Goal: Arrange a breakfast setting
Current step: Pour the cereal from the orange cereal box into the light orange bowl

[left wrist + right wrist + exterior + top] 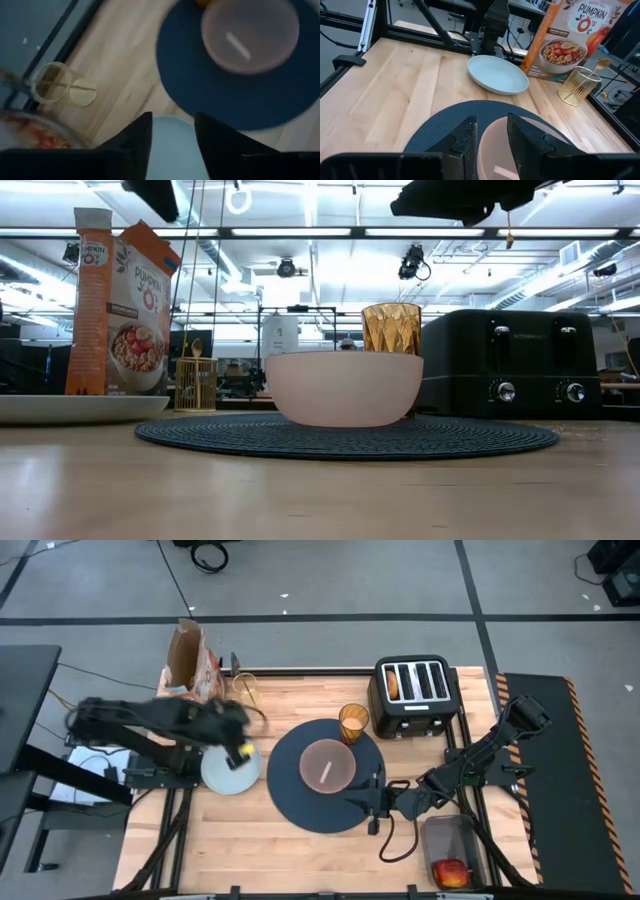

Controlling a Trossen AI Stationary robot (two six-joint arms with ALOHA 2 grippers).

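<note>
The pink bowl (327, 765) stands on the round dark-blue mat (300, 805) at mid-table. The amber tumbler (353, 723) stands on the mat's far edge. The pale-blue plate (225, 775) lies on the wood left of the mat. My left gripper (172, 117) is open above the plate's right part and well clear of it. My right gripper (492, 122) is open above the mat's right edge, pointing at the bowl (525, 150). The small gold wire cup (577, 85) holds the gold spoon (600, 64) beside the cereal box. The bagel (392, 685) sits in a toaster slot. The red apple (450, 872) lies in a clear tub.
The black toaster (418, 695) stands at the far right, close to the right of the tumbler. The tall cereal box (190, 660) stands at the far left. The clear tub (450, 845) sits at the near right by the right arm's frame. Bare wood lies along the table's near edge.
</note>
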